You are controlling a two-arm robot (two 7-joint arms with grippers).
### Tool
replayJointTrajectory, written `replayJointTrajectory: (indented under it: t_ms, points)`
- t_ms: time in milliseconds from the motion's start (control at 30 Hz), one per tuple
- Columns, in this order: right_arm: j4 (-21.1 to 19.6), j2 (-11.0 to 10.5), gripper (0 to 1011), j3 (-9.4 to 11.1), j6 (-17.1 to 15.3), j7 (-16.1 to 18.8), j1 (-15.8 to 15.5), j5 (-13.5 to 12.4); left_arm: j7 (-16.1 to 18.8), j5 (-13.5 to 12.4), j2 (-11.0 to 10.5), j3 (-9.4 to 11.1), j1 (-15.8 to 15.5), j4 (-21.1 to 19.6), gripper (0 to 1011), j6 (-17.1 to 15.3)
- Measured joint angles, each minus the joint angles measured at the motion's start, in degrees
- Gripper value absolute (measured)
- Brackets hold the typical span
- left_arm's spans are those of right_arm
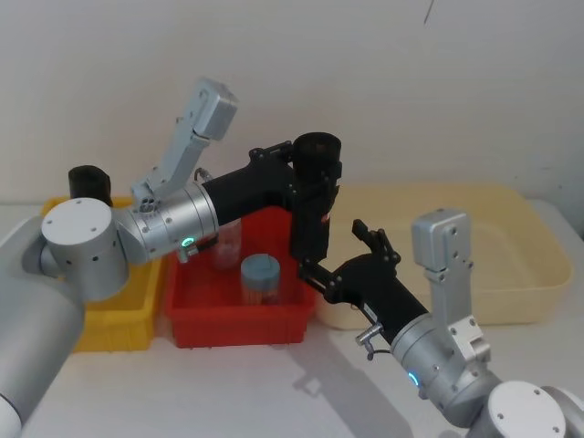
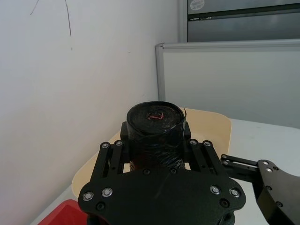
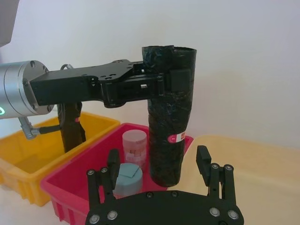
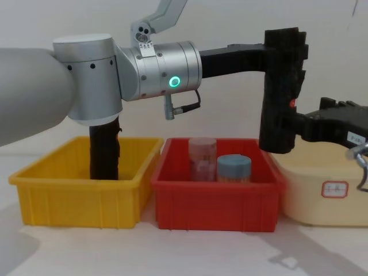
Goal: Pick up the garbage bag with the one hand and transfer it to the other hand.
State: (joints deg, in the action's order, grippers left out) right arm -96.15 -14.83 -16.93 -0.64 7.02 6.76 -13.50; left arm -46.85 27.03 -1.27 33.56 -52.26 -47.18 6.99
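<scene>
Garbage bag (image 3: 169, 126) crinkled plastic; red bin (image 4: 215, 202) smooth.

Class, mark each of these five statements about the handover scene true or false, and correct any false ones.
1. The left gripper is shut on the garbage bag near its top. True.
2. The garbage bag stands inside the red bin. False: it hangs in the air, held by the left gripper.
3. The yellow bin holds nothing. False: a black roll stands in it.
4. The right gripper is open, level with the garbage bag's lower part. True.
5. A blue-lidded jar sits in the red bin. True.
</scene>
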Motion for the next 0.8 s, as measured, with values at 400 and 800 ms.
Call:
replayJointTrajectory:
  t_ms: [400,800]
  points:
    - [3.4,1.4,1001,-0.7,0.6,1.0,2.6,1.2,-0.1,0.0,0.0,0.0,-0.1,0.1,557,0.0]
    - [7.4,3.1,1001,-0.5,1.3,1.3,5.3,2.0,-0.1,0.0,0.1,0.0,-0.1,0.1,557,0.0]
